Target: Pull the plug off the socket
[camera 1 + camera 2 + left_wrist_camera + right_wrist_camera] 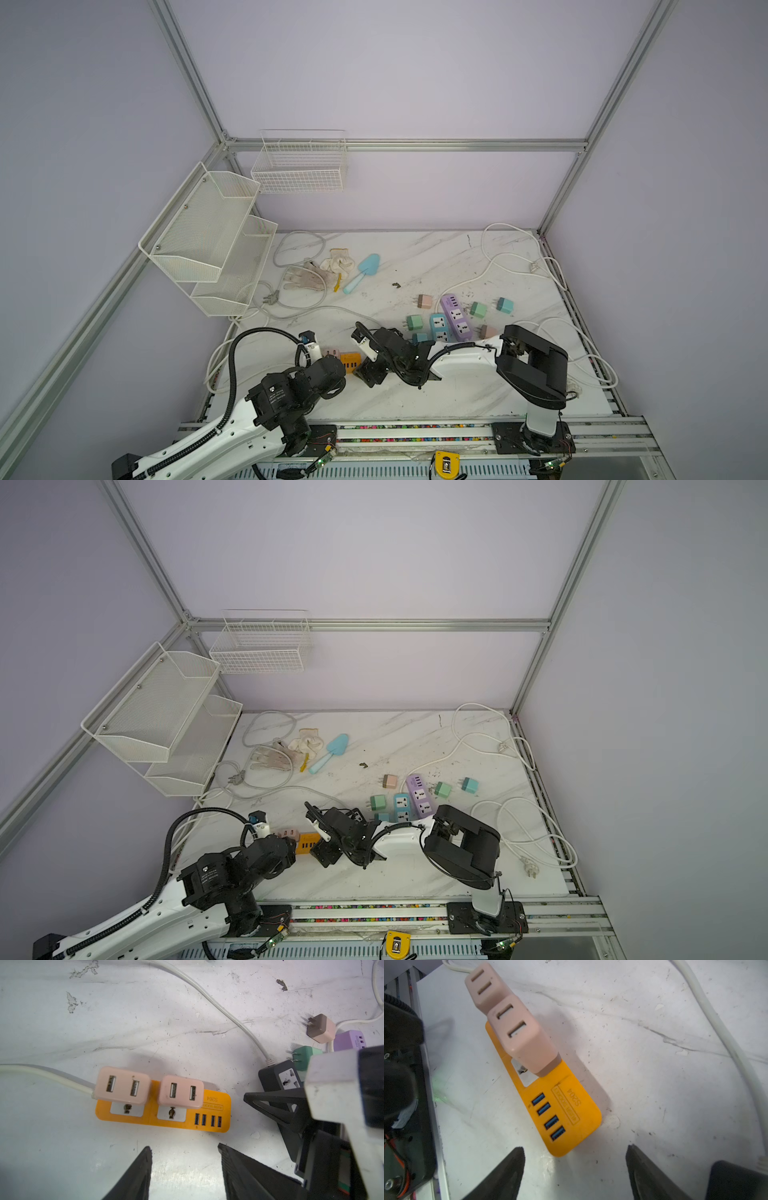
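Observation:
An orange socket strip lies flat on the marble table, seen in both top views. Two pink plugs, each a USB charger block, stand pushed into it: one nearer the cable end, one in the middle. My left gripper hangs open just short of the strip's long side, nothing between its fingers. My right gripper is open wide just off the strip's USB end, holding nothing. In both top views the left fingers hide under the wrist.
A black strip lies under my right arm. Behind it are purple and blue strips, loose green and pink plugs and white cables. Gloves, a blue trowel and wire baskets are far left.

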You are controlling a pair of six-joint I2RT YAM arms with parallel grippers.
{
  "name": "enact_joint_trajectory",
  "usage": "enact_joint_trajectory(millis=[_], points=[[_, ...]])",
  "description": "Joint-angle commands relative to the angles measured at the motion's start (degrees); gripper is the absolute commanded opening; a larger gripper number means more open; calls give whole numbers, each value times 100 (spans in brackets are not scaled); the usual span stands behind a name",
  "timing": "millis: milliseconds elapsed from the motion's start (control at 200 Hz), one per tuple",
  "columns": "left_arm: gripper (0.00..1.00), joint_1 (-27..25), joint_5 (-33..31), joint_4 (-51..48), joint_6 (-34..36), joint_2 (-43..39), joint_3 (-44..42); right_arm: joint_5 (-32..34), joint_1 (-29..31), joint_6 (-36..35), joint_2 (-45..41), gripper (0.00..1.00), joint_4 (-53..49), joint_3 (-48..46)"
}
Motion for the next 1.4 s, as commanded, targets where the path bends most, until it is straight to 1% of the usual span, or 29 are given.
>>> enact_joint_trajectory(millis=[0,440,630,850,1025,1230,1395], points=[[54,10,-244,-205,-228,-78,577,-38,39,-298,125,81,343,184],[55,14,-342,-380,-339,-152,593,-243,118,-766,780,81,376,705],[55,10,-411,-421,-397,-206,585,-139,127,-811,1038,77,305,910],[56,10,-412,-447,-422,-307,541,-128,123,-806,1043,67,220,903],[56,10,-430,-457,-427,-351,540,-8,126,-798,956,56,112,880],[57,11,-421,-436,-453,-396,488,478,127,-529,658,43,48,649],[57,10,-412,-276,-390,-352,452,914,127,-92,366,34,-128,375]])
